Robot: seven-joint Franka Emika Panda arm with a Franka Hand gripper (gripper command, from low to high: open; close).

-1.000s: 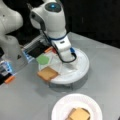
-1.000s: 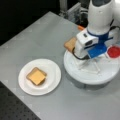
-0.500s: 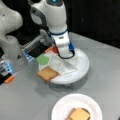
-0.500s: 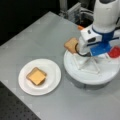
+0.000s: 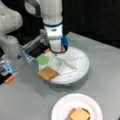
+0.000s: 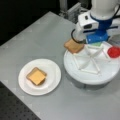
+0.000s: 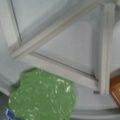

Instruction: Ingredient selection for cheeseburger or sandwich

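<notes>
Jaws of the gripper [image 5: 59, 50], opening indiscernible, hang low over the divided tray [image 5: 83, 65] with the lettuce piece [image 5: 43, 59] just beside them; descending off-center could catch a divider and miss it.

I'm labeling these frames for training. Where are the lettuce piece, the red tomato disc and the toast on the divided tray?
lettuce piece [image 7: 42, 98]: wrist view, middle of its green face.
red tomato disc [image 6: 114, 52]: a front view, centre of the disc.
toast square [image 5: 47, 73]: a front view, middle of its top.
</notes>
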